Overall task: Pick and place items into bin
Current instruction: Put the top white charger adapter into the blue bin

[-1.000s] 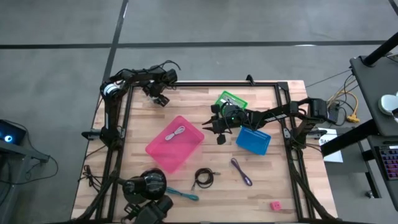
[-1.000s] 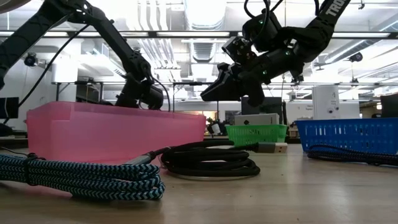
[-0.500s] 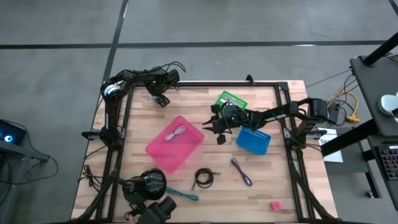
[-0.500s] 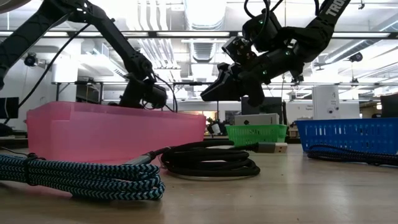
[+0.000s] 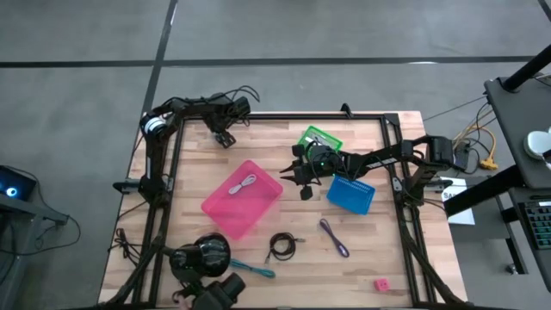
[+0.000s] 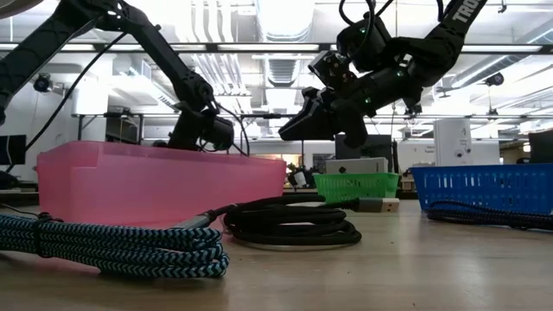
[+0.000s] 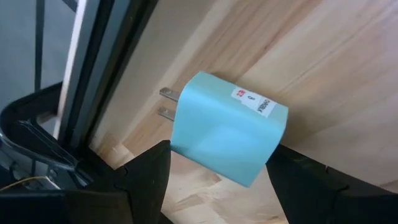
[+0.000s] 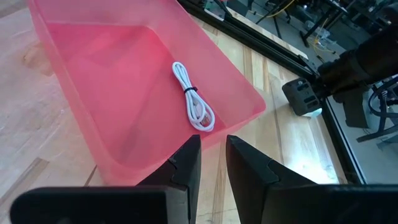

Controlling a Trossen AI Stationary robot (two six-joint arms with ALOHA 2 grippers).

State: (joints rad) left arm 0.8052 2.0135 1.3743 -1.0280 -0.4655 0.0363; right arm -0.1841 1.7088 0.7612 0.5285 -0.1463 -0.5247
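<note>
Worktop (image 5: 379, 250) of pale planks inside a black frame. At 9 o'clock of centre, pink bin (image 5: 225, 213), holding only a coiled white cord (image 5: 244, 183). At 7 o'clock, by the near edge, large black round object (image 5: 205, 255). At 3 o'clock, blue basket (image 5: 351, 195); at 1 o'clock, smaller green basket (image 5: 320, 137). Right gripper (image 5: 301, 179) hanging above the boards between pink bin and blue basket, jaws drawn almost together with a slim slot left, clasping nothing. Left gripper (image 5: 225, 135) low at the 11 o'clock edge, jaws spread wide to either side of a light-blue plug block (image 7: 227, 127) lying on the wood; contact with it impossible to tell. At 6 o'clock, black cord (image 5: 281, 247) in a coil; at 5 o'clock, purple cord (image 5: 334, 237); beside the round object, teal cord (image 5: 254, 269). Far out at 5 o'clock, near the corner, tiny red block (image 5: 380, 284).
</note>
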